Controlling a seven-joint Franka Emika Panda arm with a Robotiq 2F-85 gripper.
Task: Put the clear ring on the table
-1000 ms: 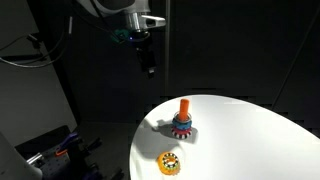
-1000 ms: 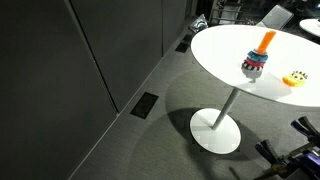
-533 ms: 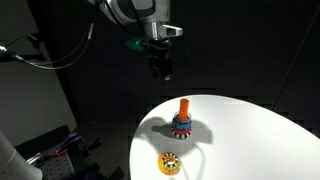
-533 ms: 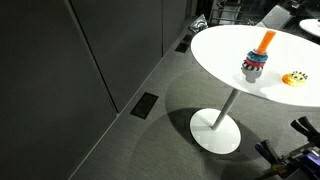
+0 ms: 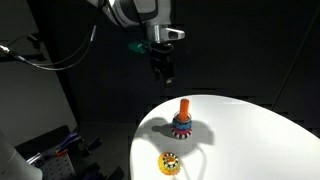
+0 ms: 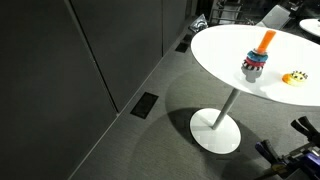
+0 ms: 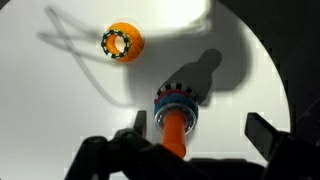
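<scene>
Over the table [image 5: 255, 125], the gripper [image 5: 166, 77] points down, apparently open.

Stacking toy [image 5: 182, 123] upright on the table [image 5: 250, 130], loose ring [image 5: 169, 162] lying apart nearer the edge, gripper [image 5: 166, 77] above them.

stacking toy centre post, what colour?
Orange. The post shows best in the wrist view, standing up from the stacked rings.

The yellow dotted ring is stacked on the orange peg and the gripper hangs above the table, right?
No. The yellow ring lies on the table, apart from the orange peg, as the wrist view shows. The gripper does hang above the table.
</scene>
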